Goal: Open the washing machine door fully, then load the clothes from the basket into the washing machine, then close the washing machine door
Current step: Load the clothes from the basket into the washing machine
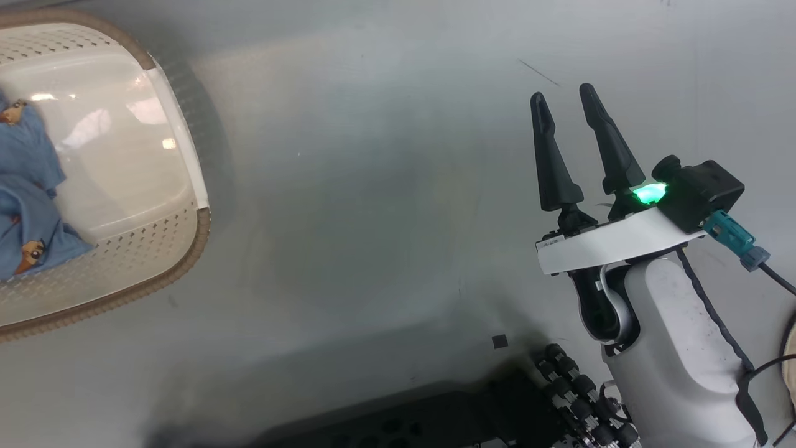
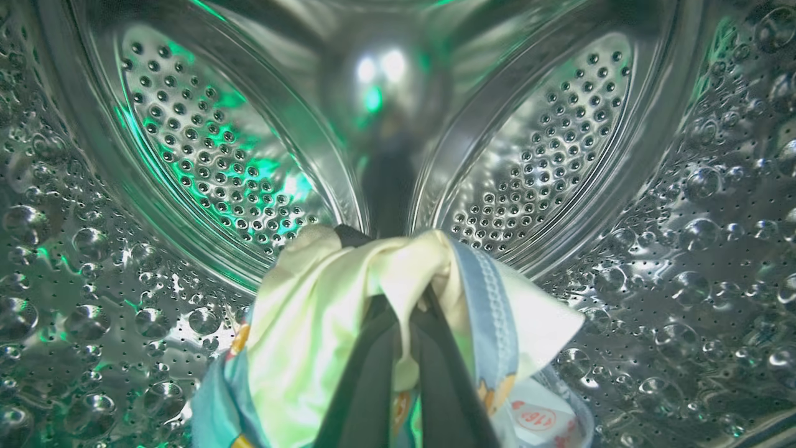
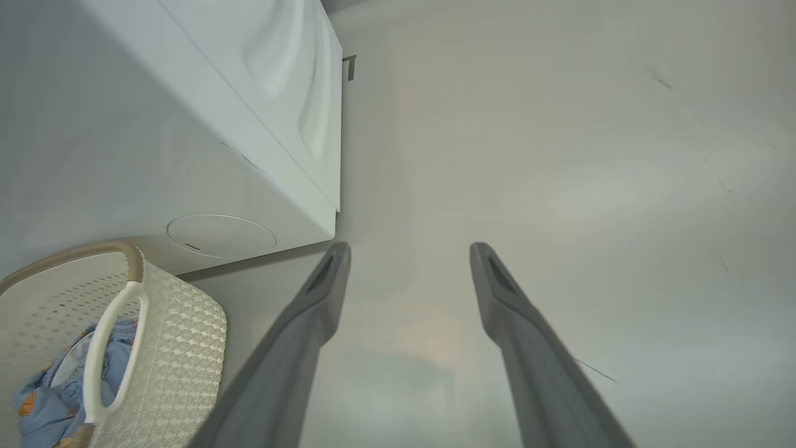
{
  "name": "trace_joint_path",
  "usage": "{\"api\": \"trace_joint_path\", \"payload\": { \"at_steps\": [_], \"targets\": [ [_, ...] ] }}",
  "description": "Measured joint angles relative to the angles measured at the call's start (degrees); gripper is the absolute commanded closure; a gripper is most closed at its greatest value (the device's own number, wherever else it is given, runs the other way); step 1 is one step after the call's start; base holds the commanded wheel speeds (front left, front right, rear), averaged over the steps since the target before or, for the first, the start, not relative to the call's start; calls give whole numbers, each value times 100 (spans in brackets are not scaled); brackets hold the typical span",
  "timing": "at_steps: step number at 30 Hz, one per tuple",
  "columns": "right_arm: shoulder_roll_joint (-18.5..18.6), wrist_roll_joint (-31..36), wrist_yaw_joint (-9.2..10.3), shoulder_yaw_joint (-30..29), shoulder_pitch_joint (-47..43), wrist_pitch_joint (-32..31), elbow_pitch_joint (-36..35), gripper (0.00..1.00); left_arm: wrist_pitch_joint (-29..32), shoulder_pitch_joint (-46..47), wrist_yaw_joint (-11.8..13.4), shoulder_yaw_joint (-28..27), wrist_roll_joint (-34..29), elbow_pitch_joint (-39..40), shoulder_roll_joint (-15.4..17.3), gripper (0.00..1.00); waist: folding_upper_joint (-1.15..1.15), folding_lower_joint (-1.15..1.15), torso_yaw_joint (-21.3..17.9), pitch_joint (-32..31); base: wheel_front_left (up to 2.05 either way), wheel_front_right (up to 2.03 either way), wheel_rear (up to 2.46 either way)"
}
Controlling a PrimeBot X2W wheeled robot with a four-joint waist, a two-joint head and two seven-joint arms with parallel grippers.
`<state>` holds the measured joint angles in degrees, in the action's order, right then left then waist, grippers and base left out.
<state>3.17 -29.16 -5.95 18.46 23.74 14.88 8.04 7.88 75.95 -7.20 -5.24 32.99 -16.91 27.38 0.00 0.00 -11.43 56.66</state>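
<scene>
Closest up: two dark fingers [image 2: 367, 386] of the left tool [image 2: 401, 311], clenched tight on some of the clothes [image 2: 311, 311], a cream piece with a strip of blue bear-print cloth beside it. Hard to tell if one piece or two. Reaching deep inside the washing machine [image 3: 155, 143], with the shiny drum [image 2: 205, 155] and its many little holes all around. By the look of it, right in the middle of the loading step, with the door-opening step surely done. Next, most likely: letting go to drop the cloth onto the drum wall, then pulling the arm straight back out without dragging the cloth along. Calls for a wide, clean release, because of soft cloth clinging to fingers so easily. Calls for care at the mouth of the drum too, to keep from bumping the sides. Over on the other side, the right tool [image 1: 563, 96], spread wide and holding nothing, hanging above the grey floor [image 1: 373, 218]. Further to the robot's left, the basket [image 1: 200, 242], standing on that floor just beside the white machine, with a blue piece [image 1: 28, 186] with little bears lying inside. So more to fetch after this drop, and only then the closing of the door.
</scene>
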Motion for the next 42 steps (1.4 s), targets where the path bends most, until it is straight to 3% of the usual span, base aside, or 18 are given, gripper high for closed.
{"api": "trace_joint_path", "payload": {
  "at_steps": [8, 21, 34, 35, 36, 37, 42],
  "targets": [
    [-9, -98, 4, 123, 49, 0, -31, 0, 119, 489, 0, 19, 136, -18, 159, 100, 0, 0, -134, 307, 0, 0, 0],
    [-18, -201, 4, 238, 166, 0, -13, 0, -149, 1406, 0, 695, 178, 285, 489, 100, 0, 0, -372, 473, 0, 0, 0],
    [-31, -203, 5, 235, 207, 0, 40, 0, 474, 1313, 0, 1069, 342, -654, 587, 100, 0, 0, -376, 446, 0, 0, 0],
    [-32, -205, 5, 230, 225, 0, 45, 0, 437, 1300, 0, 1051, 327, -681, 600, 72, 0, 0, -373, 434, 0, 0, 0],
    [-32, -205, 5, 220, 254, 0, 46, 0, 436, 1299, 0, 1011, 334, -733, 598, 5, 0, 0, -370, 420, 0, 0, 0],
    [-31, -205, 5, 203, 277, 0, 45, 0, 452, 1296, 0, 962, 372, -827, 592, 0, 0, 0, -367, 404, 0, 0, 0],
    [-31, -205, 13, 127, 282, 0, 51, 0, 438, 1132, 0, 877, 467, -1050, 544, 0, 0, 0, -332, 324, 0, 0, 0]
  ]
}}
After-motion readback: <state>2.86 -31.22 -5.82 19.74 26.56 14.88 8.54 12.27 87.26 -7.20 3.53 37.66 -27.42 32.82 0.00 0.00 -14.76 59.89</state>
